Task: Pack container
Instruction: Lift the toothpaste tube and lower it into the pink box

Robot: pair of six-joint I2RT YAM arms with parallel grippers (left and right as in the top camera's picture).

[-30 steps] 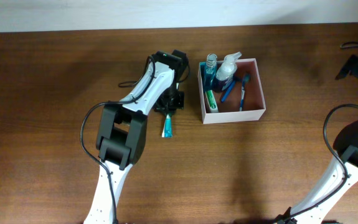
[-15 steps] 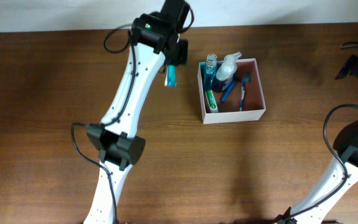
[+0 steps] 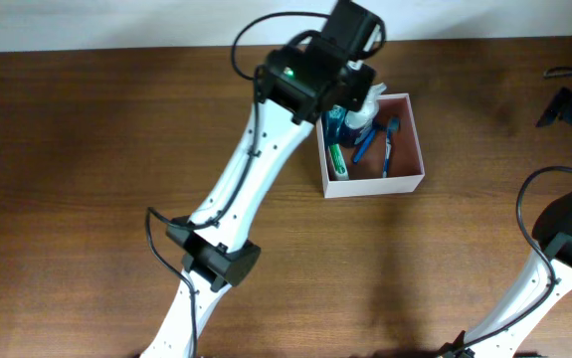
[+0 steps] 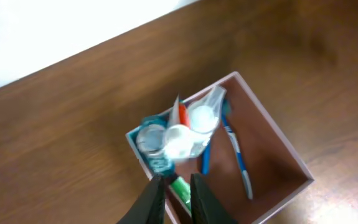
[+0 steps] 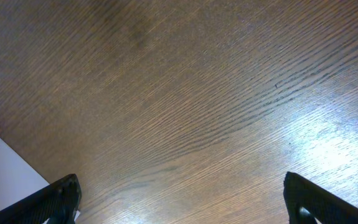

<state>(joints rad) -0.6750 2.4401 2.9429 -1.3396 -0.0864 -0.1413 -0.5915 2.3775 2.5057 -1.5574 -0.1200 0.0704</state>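
**Table** (image 3: 67, 199): long top of dark brown wood grain, its far edge meeting a white wall (image 3: 116, 25).

Carries:
- One container (image 3: 375, 186) (square, thin white walls, pinkish-brown inside), standing flat right of centre, nearer the far edge.

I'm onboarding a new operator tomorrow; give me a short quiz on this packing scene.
1. True or false: the right gripper is above the container.
2. The left gripper is above which part of the container? A) the side holding the bottles B) its bare corner C) the table beside it.
3. What colour are the toothbrushes in the container?
Key: 1 false; 2 A; 3 blue.
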